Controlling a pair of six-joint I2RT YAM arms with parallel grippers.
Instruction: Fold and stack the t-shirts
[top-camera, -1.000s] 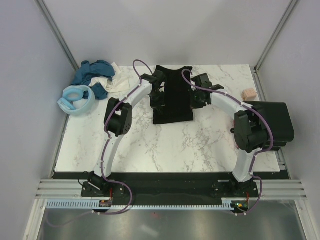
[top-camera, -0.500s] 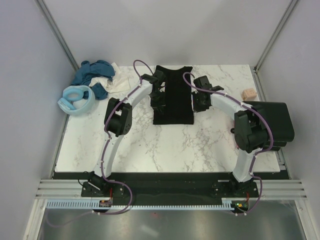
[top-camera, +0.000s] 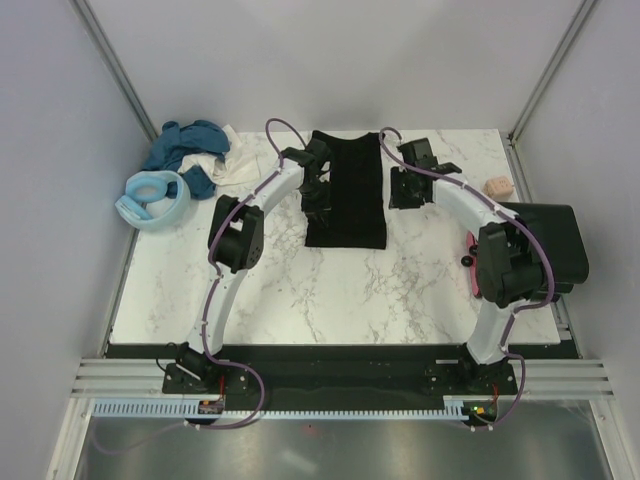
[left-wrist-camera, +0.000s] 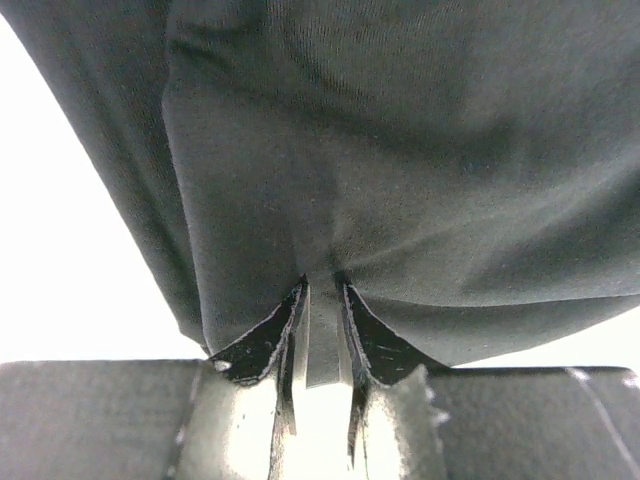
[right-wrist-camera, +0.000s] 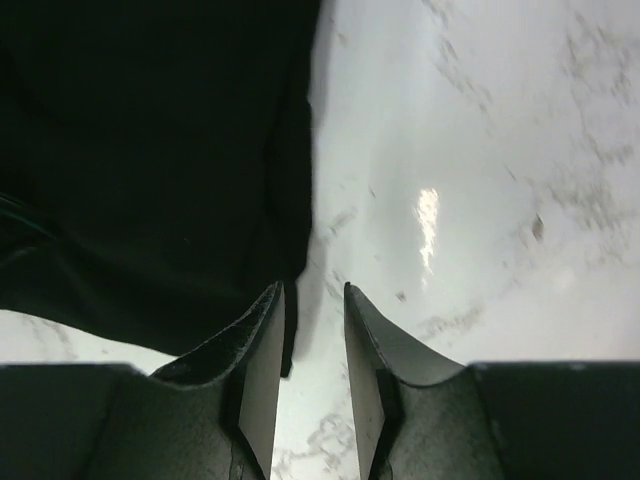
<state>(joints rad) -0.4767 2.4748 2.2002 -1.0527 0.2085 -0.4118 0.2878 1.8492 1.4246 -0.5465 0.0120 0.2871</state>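
Black t-shirt (top-camera: 350, 190) | left pincer (left-wrist-camera: 320, 287) barely parted, grip unclear | right pincer (right-wrist-camera: 312, 292) spread, empty

Layout on the table (top-camera: 330, 290), from above.
Toward the back, mid-table, lies the folded t-shirt (top-camera: 347, 195). The left gripper (top-camera: 320, 203) is at its left edge and the right gripper (top-camera: 402, 198) just beside its right edge. The heap of t-shirts (top-camera: 185, 150) fills the far left corner. The small block (top-camera: 497, 187) is far right, and nearer on the right edge is what may be a stack (top-camera: 555, 235).
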